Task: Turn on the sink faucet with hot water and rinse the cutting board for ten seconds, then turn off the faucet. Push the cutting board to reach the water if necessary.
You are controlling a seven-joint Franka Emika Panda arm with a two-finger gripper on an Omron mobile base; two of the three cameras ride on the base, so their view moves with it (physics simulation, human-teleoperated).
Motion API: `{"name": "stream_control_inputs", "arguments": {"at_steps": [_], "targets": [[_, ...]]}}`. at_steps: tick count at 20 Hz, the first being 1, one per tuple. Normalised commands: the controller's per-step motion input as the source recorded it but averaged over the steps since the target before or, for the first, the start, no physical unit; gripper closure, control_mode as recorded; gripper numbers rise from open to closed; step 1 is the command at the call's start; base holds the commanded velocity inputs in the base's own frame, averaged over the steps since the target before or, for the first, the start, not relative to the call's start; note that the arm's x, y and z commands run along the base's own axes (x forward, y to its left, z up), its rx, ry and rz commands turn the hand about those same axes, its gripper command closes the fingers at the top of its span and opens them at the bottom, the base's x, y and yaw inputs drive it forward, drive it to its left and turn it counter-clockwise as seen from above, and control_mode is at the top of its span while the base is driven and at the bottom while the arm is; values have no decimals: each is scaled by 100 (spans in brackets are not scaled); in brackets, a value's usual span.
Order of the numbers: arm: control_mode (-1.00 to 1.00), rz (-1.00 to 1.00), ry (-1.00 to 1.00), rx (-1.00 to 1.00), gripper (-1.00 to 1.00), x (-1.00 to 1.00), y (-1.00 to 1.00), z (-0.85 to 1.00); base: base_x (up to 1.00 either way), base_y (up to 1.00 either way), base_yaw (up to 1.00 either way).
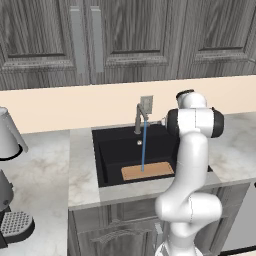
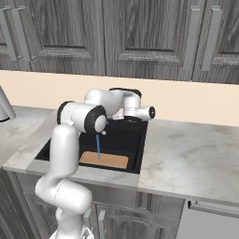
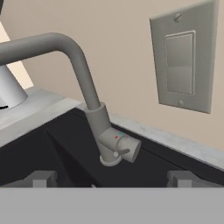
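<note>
The black sink (image 1: 112, 150) sits in the marble counter, and the tan cutting board (image 1: 147, 171) lies flat near its front wall. A thin blue stream of water (image 1: 144, 146) falls from the grey faucet (image 1: 139, 118) onto the board's middle. In the right base view the water (image 2: 98, 147) also lands on the cutting board (image 2: 103, 160). In the hand view my gripper (image 3: 112, 180) is open and holds nothing. It hangs just in front of the faucet (image 3: 107, 135), whose stubby lever handle (image 3: 127, 148) points toward me. The arm hides the faucet in the right base view.
A switch plate (image 3: 181, 61) is on the wall behind the faucet. A grey kettle (image 1: 7, 135) stands on the counter to the left, above a dark appliance (image 1: 15, 225) at the lower left. Bare marble counter (image 2: 186, 149) stretches to the right of the sink.
</note>
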Motion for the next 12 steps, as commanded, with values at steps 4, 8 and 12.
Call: {"name": "stream_control_inputs", "arguments": {"at_steps": [4,8,12], "targets": [[-100,0,0,0,-100,0,0,0,0,0,0],[-100,0,0,0,-100,0,0,0,0,0,0],[-100,0,0,0,-100,0,0,0,0,0,0]]}}
